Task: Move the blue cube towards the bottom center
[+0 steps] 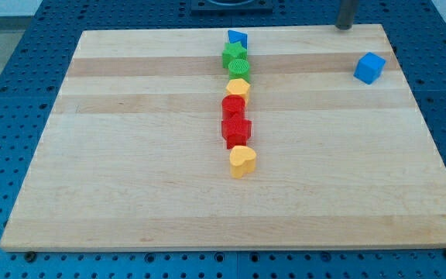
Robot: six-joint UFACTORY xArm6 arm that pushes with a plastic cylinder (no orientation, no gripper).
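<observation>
The blue cube (369,67) sits near the board's right edge, toward the view's top. My tip (344,26) is at the view's top edge of the board, up and left of the blue cube, apart from it. A column of blocks runs down the board's middle: a blue triangular block (237,37), a green star (235,53), a green block (239,68), a yellow hexagon (238,88), a red block (233,105), a red star (236,129) and a yellow heart (242,161).
The wooden board (130,155) lies on a blue perforated table (6,46). The board's right edge is close to the blue cube.
</observation>
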